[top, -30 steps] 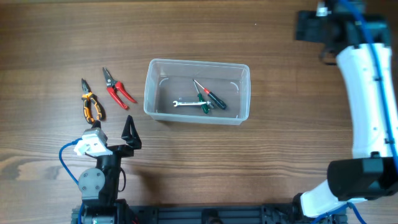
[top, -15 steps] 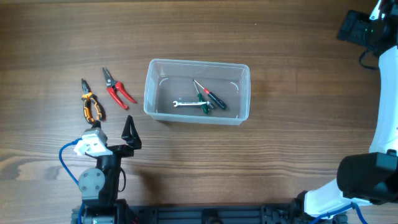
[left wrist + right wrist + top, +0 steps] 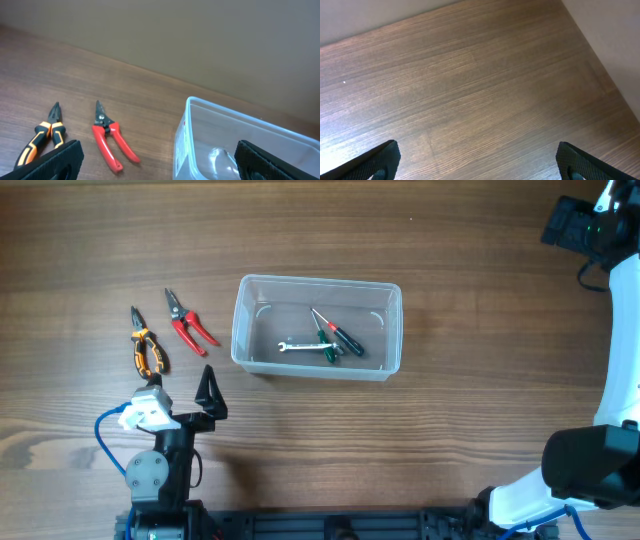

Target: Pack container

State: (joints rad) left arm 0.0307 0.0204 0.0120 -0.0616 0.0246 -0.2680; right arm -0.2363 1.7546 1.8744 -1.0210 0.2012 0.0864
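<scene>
Container point(image 3: 318, 280) at centre of table point(image 3: 480, 380) holds what appear to be a wrench point(image 3: 300, 347) and screwdrivers point(image 3: 341, 336); left gripper point(image 3: 159, 150) spread apart near its left end. Right gripper point(image 3: 477, 152) spread apart, well away from it.

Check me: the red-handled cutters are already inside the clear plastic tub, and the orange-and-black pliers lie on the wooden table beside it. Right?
Not quite. The red-handled cutters lie outside the clear plastic tub, on the wooden table next to the orange-and-black pliers, as the overhead view shows. The pliers do lie on the table beside it.
</scene>
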